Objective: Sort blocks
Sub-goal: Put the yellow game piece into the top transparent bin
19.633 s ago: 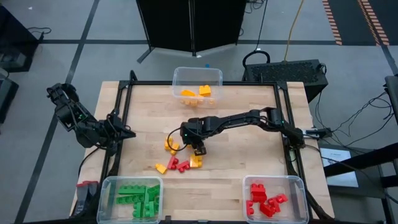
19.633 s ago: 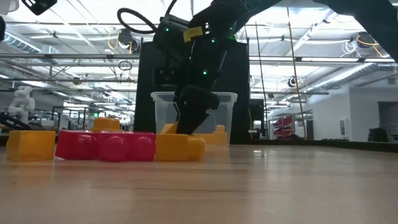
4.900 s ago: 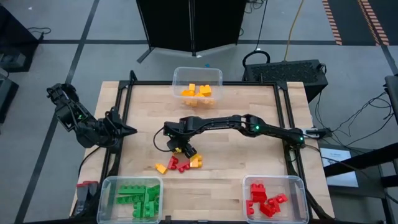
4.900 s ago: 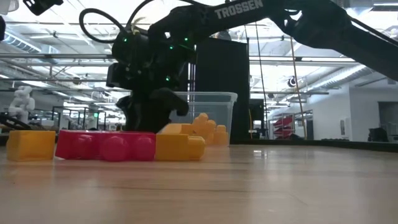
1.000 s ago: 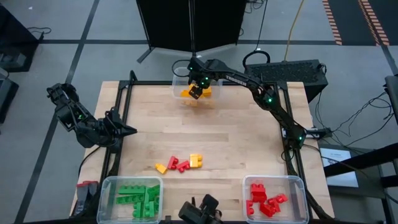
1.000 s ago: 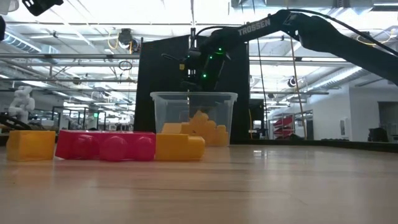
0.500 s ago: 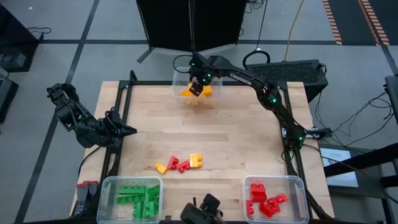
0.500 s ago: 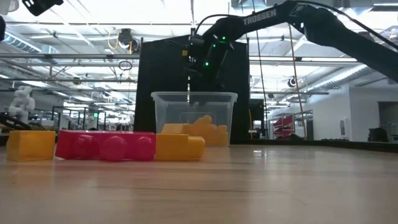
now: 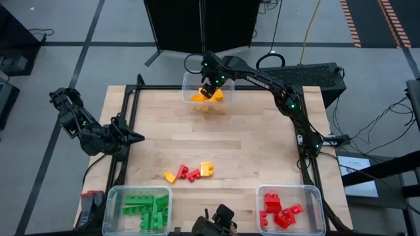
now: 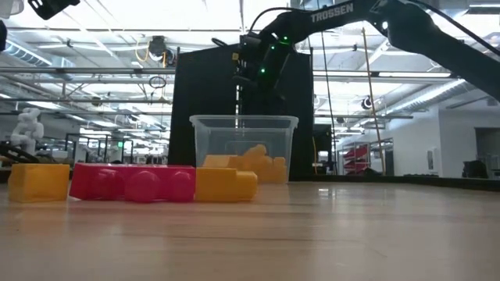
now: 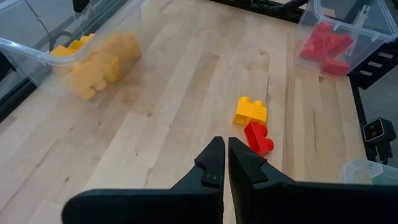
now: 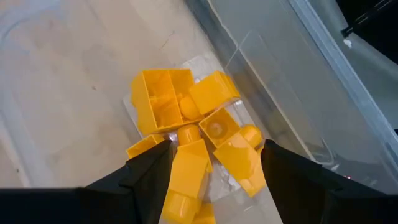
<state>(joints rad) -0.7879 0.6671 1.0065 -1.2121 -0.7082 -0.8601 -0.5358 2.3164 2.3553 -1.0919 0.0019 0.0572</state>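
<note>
1. We see the right pincer above the clear bin at the far edge of the worktop; its fingers stand apart with nothing between them.
2. In the right wrist view, the yellow-orange blocks lie heaped on the floor of that bin, directly below the spread fingers.
3. The left pincer sits at the left edge of the worktop, fingers pressed together and empty, well apart from every block.
4. A small cluster is left loose on the worktop near its front middle: red blocks flanked by a yellow-orange block on one side and another yellow-orange block on the other.
5. The green blocks fill the clear bin at the front left corner.
6. More red blocks lie in the clear bin at the front right corner.
7. In the low view, the loose blocks form a row in the foreground, with the far bin behind them.
</note>
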